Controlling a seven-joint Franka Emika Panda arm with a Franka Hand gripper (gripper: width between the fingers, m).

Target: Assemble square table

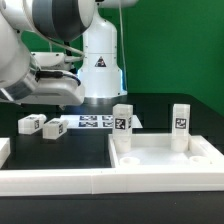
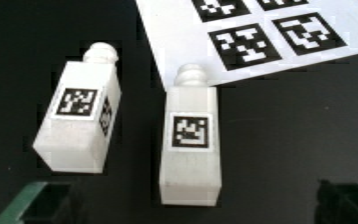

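Currently the tool [image 2: 194, 207] is held above two loose legs, its jaws spread wide apart and nothing clamped between them. The first leg [image 2: 78, 108] and the second leg [image 2: 190, 138] are laid flat on the black surface [image 2: 16, 30], side by side, close but not touching, tag faces up, pegs pointed toward the marker board [image 2: 247, 35]. The square slab [image 1: 165, 152] is placed at the exterior view's right, toward the front. A third leg [image 1: 122, 126] and a fourth leg [image 1: 180, 121] are stood upright at its far corners. A long white rail wall [image 1: 60, 180] is noted along the front.
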